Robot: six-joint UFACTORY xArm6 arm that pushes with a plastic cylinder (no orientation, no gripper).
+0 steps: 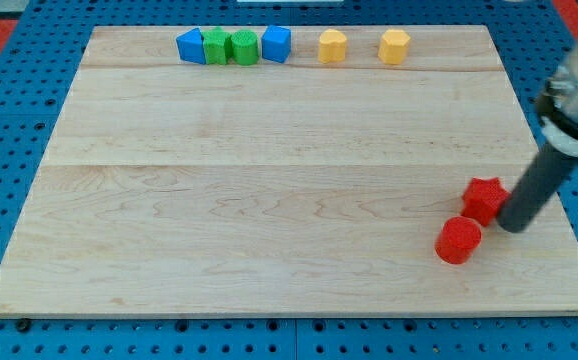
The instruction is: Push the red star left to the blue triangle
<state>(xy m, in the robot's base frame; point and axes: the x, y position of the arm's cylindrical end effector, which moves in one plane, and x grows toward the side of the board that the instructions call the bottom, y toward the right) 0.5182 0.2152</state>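
The red star (483, 199) lies near the board's right edge, low in the view. My tip (514, 226) stands just to its right and slightly below, touching or nearly touching it and hiding its right points. The blue triangle (189, 46) sits at the view's top left, at the left end of a row of blocks, far from the star.
A red cylinder (458, 240) lies just below-left of the star. In the top row, two green blocks (228, 46), a blue cube (276, 44) and two yellow blocks (333, 46) (394, 46) follow the triangle. The wooden board (269, 200) rests on a blue pegboard.
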